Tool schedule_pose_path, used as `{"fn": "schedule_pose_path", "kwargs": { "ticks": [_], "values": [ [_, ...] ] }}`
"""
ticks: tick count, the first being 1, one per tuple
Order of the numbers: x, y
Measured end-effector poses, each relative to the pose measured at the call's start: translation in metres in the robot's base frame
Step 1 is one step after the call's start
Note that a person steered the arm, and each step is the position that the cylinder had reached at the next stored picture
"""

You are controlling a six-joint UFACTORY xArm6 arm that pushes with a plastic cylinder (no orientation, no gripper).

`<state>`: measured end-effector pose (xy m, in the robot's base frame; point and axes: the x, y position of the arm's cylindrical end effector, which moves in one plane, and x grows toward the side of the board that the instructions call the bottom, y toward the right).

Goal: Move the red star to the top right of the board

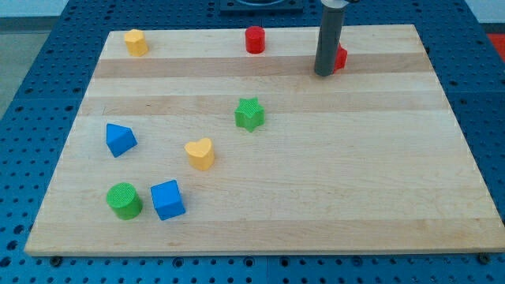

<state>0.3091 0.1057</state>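
The arm comes down from the view's top as a straight dark rod, nearly upright, and my tip [324, 73] rests on the wooden board [316, 189] close to its top edge, right of centre. There are no jaws to open or close (the arm ends in the rod alone), and it holds nothing. The rod's upper part is cut off by the view's top.

The red star [340, 57] sits just to the right of my tip, touching or nearly touching it; the rod covers most of it, so only a small red sliver shows and its shape cannot be made out.

Along the top edge lie 2 more blocks: a red cylinder [254, 39] near the middle and a yellow block [136, 42] near the top left corner. A green star [249, 114] lies near the centre. Toward the bottom left corner are 4 blocks: a blue triangle [119, 140], a yellow heart [200, 153], a green cylinder [124, 200] and a blue cube [167, 199].
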Motion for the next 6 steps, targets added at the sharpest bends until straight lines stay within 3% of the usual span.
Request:
{"fn": "schedule_pose_path", "kwargs": {
  "ticks": [6],
  "values": [
    [-0.045,0.009]
  ]
}}
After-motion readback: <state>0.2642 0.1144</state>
